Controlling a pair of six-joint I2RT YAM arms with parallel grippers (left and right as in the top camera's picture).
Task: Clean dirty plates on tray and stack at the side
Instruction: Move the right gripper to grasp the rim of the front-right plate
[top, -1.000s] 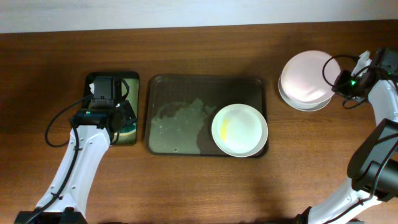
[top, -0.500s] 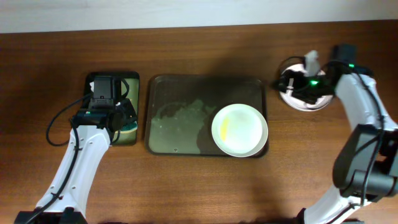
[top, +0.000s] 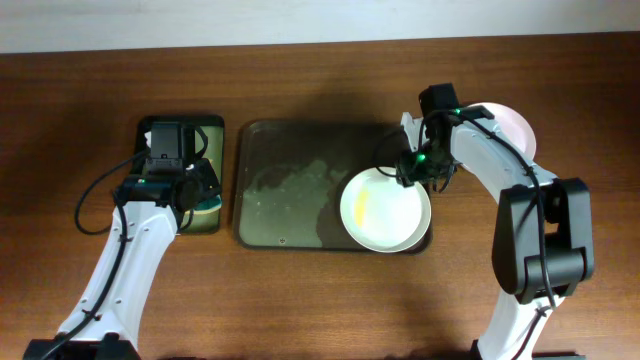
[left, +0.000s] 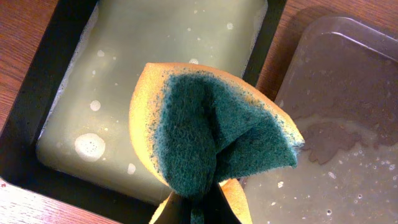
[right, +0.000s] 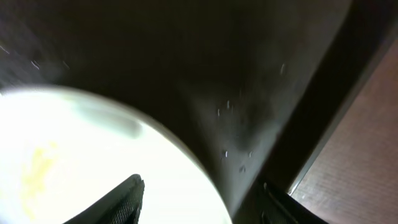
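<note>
White stack (top: 512, 121) sits just beyond the right claw (top: 413, 169), which gapes empty over the last yellow-smeared plate (top: 385, 212) on the tray (top: 280, 150); left claw (top: 198, 192) pinches the sponge (left: 211, 137). One wash left.

The tabletop (top: 300, 290) is grained brown wood, faintly satin. The tray (top: 270, 140) looks like smooth dark plastic, wet and sudsy. The plate (top: 395, 225) is glossy white. The sponge (left: 205, 137) is yellow foam faced with rough green fibre.

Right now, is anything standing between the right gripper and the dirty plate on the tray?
Nothing visible does. The right gripper is open at the upper rim of the plate, with only bare wet tray beside it.
</note>
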